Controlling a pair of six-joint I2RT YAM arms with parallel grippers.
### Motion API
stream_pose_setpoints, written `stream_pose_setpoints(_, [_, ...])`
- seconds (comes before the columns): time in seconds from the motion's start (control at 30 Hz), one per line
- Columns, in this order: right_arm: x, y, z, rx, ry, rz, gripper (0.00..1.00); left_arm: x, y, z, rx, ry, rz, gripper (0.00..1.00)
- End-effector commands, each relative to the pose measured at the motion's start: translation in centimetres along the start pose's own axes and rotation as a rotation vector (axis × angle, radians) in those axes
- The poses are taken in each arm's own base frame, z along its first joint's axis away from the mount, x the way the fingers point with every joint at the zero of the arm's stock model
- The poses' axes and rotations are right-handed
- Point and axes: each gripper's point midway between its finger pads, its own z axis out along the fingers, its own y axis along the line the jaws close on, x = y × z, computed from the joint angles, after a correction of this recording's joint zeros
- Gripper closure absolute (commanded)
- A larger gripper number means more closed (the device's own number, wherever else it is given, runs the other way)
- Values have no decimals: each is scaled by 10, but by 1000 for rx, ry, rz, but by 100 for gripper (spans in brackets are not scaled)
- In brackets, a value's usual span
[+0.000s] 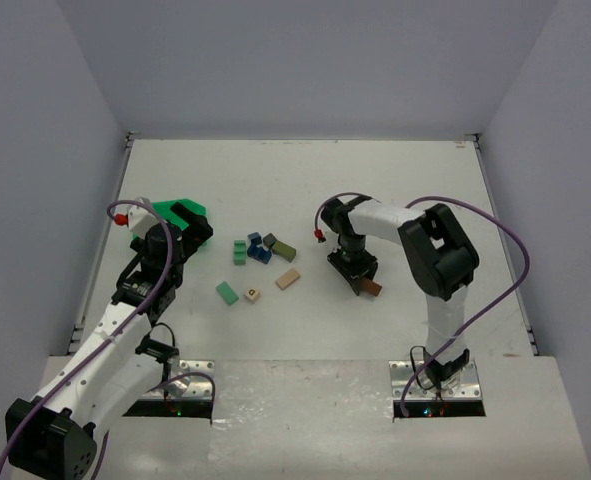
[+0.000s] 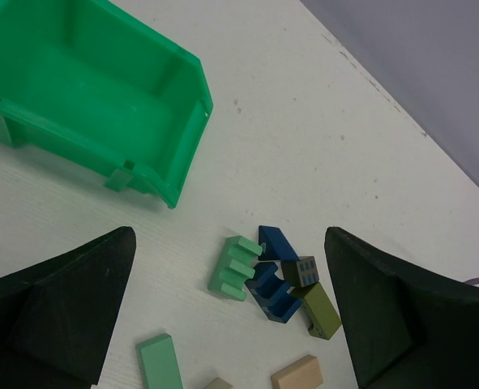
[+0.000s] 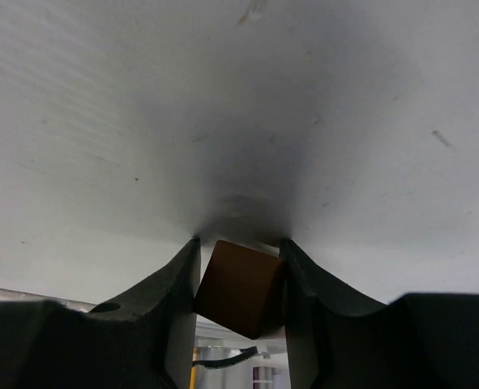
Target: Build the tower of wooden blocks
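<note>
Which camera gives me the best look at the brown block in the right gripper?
Right wrist: the brown block shows close up at the bottom centre, clamped in the right gripper. Top external shows the brown block only small, at the gripper tip. Left wrist misses it.

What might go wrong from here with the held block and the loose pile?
The brown block sits skewed in the right gripper, so it may twist or slip on release. The open left gripper hangs near the loose blue block and its neighbours; reaching in could scatter them.
</note>
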Motion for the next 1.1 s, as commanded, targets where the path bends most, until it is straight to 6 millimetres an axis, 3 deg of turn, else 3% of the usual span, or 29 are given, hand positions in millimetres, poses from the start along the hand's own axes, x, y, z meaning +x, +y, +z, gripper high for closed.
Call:
stream_pose_setpoints(0.0, [-30,-2,-10,-27,-89,-24,52,-18,-14,-3,39,-52,-21,0])
stream_pose_setpoints(0.07, [-31,-2,-12,-25,-98,-21,34,-18,-14,-3,40,-53,-22,0])
stream_pose_setpoints(0.13, [-33,-3,-15,-23,-123,-18,26,-18,-14,-3,39,-52,-21,0])
stream_pose_setpoints(0.23, [-38,-2,-22,-18,-170,-9,1,-17,-15,-2,43,-46,-17,0])
stream_pose_setpoints(0.37, [-38,-2,-36,-3,-296,28,1,-15,-17,-2,50,-35,-9,0])
stream_pose_setpoints(0.57, [-20,-4,-42,29,-447,115,1,-13,-18,-1,52,-25,-1,0])
stream_pose_setpoints(0.73, [0,-23,-34,133,-464,262,1,-12,-18,0,54,-21,1,0])
stream_pose_setpoints(1.07, [18,-34,-25,182,-497,386,1,-7,-16,5,37,-8,16,0])
